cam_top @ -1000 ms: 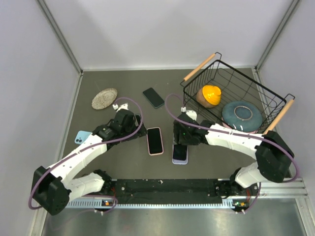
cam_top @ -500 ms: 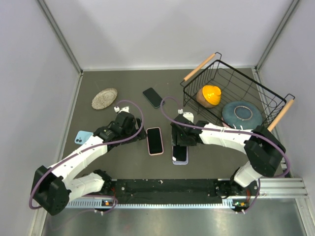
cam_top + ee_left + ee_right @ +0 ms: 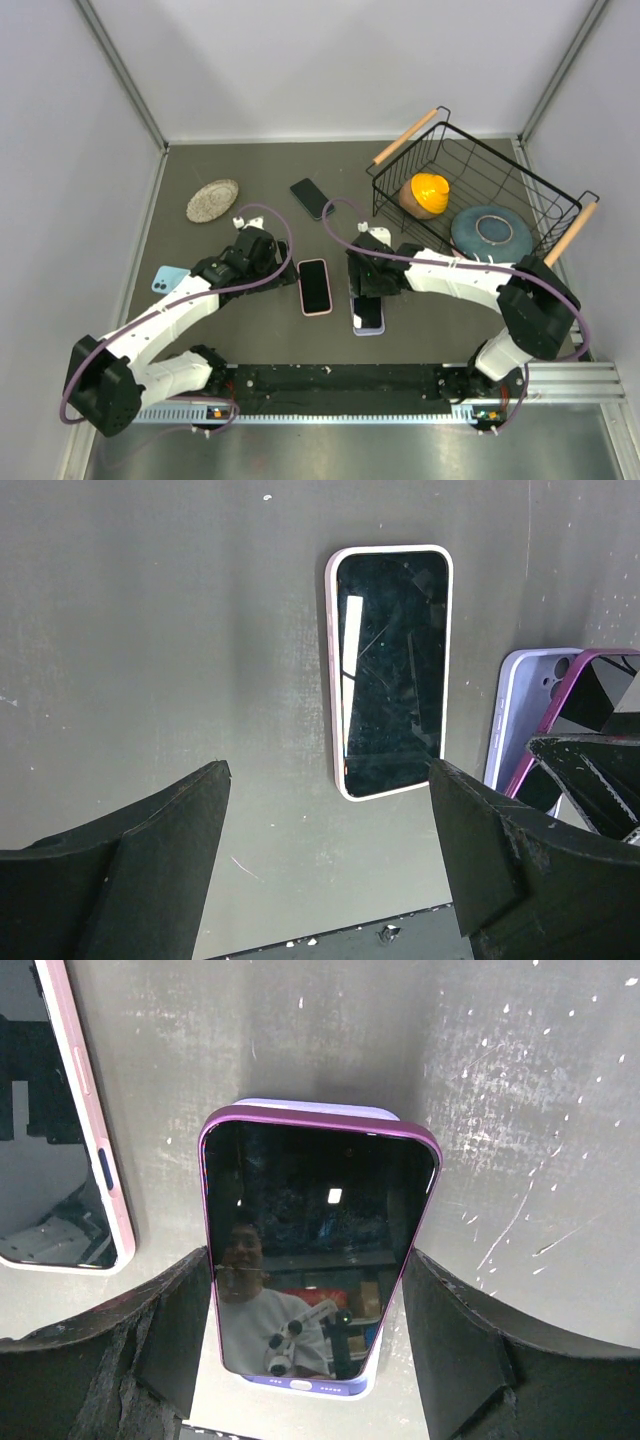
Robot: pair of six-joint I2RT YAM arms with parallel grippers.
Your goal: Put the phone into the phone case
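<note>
A phone with a purple rim (image 3: 318, 1250) sits between my right gripper's (image 3: 312, 1260) fingers, its black screen up. It is tilted over a lavender phone case (image 3: 312, 1107) lying on the table, whose bottom edge shows below the phone. In the top view the pair (image 3: 366, 314) lies at the front centre, with my right gripper (image 3: 367, 288) over its far end. The left wrist view shows the case (image 3: 515, 695) and the tilted phone (image 3: 585, 690) at right. My left gripper (image 3: 328, 770) is open and empty, hovering to the left of a phone in a pink case (image 3: 392, 670).
The pink-cased phone (image 3: 314, 286) lies just left of the lavender case. A black phone (image 3: 312, 198), a woven coaster (image 3: 212, 200) and a light blue case (image 3: 168, 279) lie on the table. A wire basket (image 3: 545, 200) at right holds an orange object (image 3: 425, 194) and a blue-grey bowl (image 3: 491, 235).
My right gripper has come down a little over the lavender case with the purple phone. My left arm has barely moved.
</note>
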